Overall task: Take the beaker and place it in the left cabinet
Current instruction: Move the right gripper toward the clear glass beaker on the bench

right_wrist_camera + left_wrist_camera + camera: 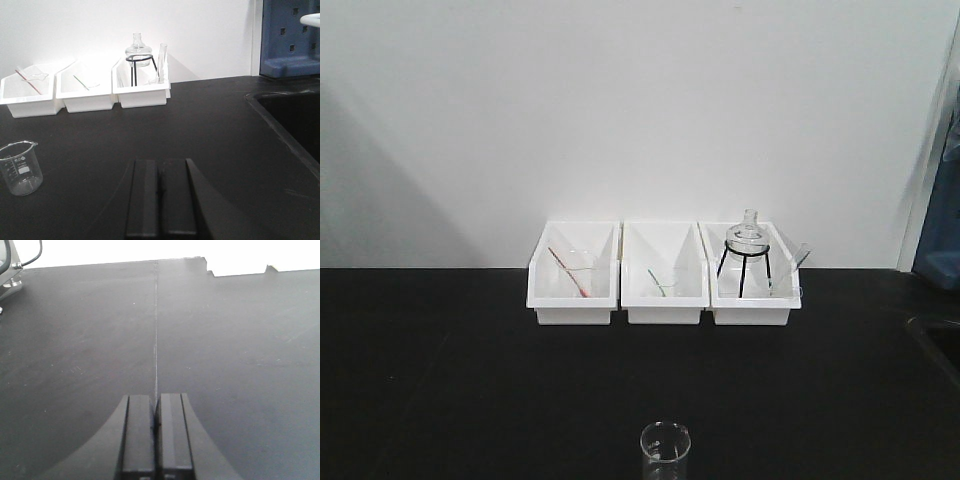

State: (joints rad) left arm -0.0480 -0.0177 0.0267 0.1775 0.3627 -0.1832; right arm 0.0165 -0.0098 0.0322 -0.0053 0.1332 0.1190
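Glass beaker (665, 452) stands upright on the black counter (440, 380), well in front of the middle white bin (665, 300) and apart from it. Left gripper (155, 405) and right gripper (159, 167) are both clenched tight, holding nothing.

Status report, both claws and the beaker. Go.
Left claw shut, empty. Right claw shut, empty. Beaker upright on bench, untouched. Nothing between it and right claw; cabinet in view.

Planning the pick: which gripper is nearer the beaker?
Right, likely: the beaker stands just left of the shut right gripper. The shut left gripper sees only tabletop, no beaker in its view.
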